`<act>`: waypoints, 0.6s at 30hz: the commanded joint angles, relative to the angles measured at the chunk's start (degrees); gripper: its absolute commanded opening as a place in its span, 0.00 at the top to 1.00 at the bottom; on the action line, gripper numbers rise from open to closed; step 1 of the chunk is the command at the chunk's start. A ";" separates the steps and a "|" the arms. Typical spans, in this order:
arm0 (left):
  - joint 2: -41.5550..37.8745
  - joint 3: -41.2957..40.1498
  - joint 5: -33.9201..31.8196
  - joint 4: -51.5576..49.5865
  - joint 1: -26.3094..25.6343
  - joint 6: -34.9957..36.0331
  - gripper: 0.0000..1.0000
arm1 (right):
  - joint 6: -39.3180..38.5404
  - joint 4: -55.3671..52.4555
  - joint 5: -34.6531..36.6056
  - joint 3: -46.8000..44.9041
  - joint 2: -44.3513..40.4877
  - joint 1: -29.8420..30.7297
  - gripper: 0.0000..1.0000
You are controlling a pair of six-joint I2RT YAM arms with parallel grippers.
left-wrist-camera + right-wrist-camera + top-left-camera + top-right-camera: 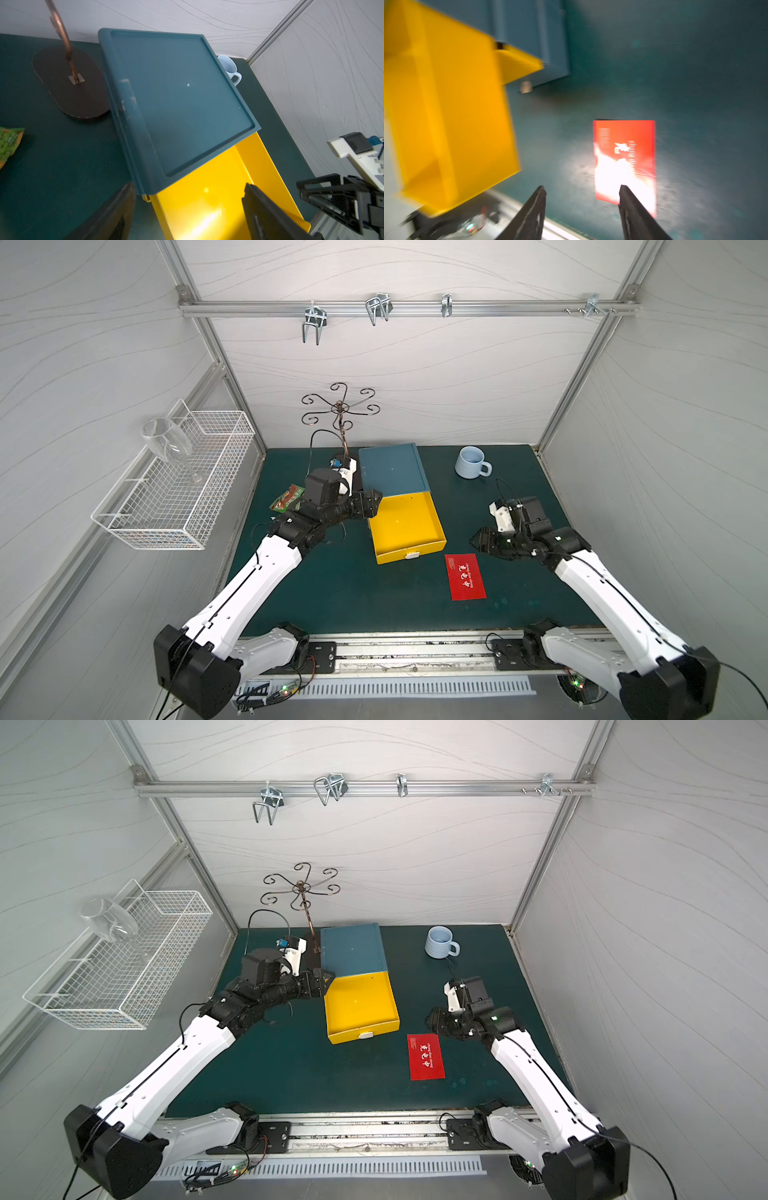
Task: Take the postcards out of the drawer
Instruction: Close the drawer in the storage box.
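- Your right hand hovers close over one end of the red postcard, jaws partly apart and gripping nothing.
- That card lies flat on the desk, just beside the pulled-out yellow drawer.
- Your left hand is wide open and empty at the drawer's back corner, by the blue cabinet.
- Only one card shows, and the drawer's rear is hidden, so you could leave others behind.
- A careless left swing could shove the drawer.
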 commanded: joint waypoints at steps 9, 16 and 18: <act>18.34 19.02 1.53 -2.02 0.96 11.05 0.13 | 3.89 14.74 -17.53 -5.44 -1.12 5.78 0.44; 27.29 26.11 1.64 -4.77 0.96 12.87 0.14 | 5.91 19.12 -17.02 -5.64 1.23 9.85 0.48; 29.12 27.46 1.43 -6.14 0.96 13.33 0.14 | 5.85 19.68 -16.61 -5.53 1.32 10.32 0.49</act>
